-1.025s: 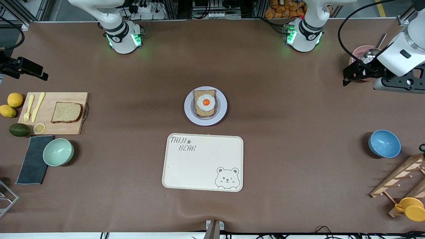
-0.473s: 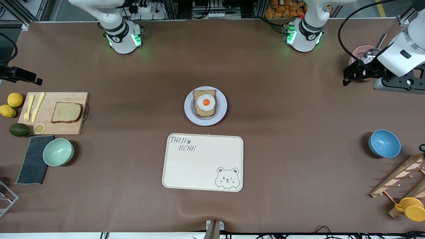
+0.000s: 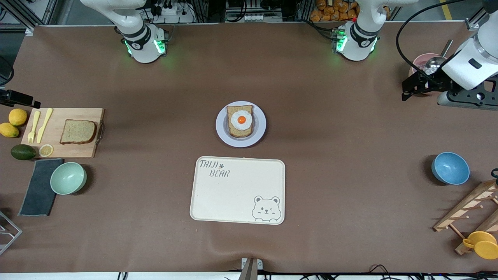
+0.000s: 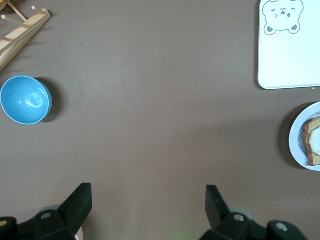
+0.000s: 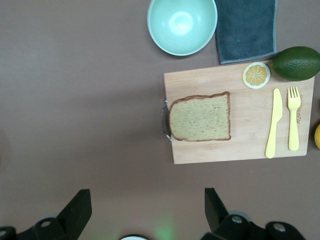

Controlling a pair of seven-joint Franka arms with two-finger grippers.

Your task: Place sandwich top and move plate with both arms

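The sandwich top [image 3: 78, 131], a bare brown bread slice, lies on a wooden cutting board [image 3: 58, 149] at the right arm's end of the table; the right wrist view shows the slice [image 5: 200, 117] too. The pale plate [image 3: 221, 134] sits mid-table and carries a bread slice with a fried egg [image 3: 241, 119]; its rim [image 4: 296, 145] shows in the left wrist view. My right gripper [image 3: 23, 100] [image 5: 148, 200] hangs open and empty over the table beside the board. My left gripper [image 3: 408, 87] [image 4: 149, 200] waits open over the left arm's end, holding nothing.
A cream bear-print tray [image 3: 237, 190] lies nearer the camera than the plate. By the board are a mint bowl [image 3: 68, 177], grey cloth [image 3: 39, 186], lemons, an avocado, yellow fork and knife. A blue bowl [image 3: 450, 168], wooden rack [image 3: 467, 210] and pink bowl [image 3: 420, 62] stand at the left arm's end.
My right gripper has drifted toward the cutting board and partly out of the front view's edge. The left arm, bread and plate have not moved.
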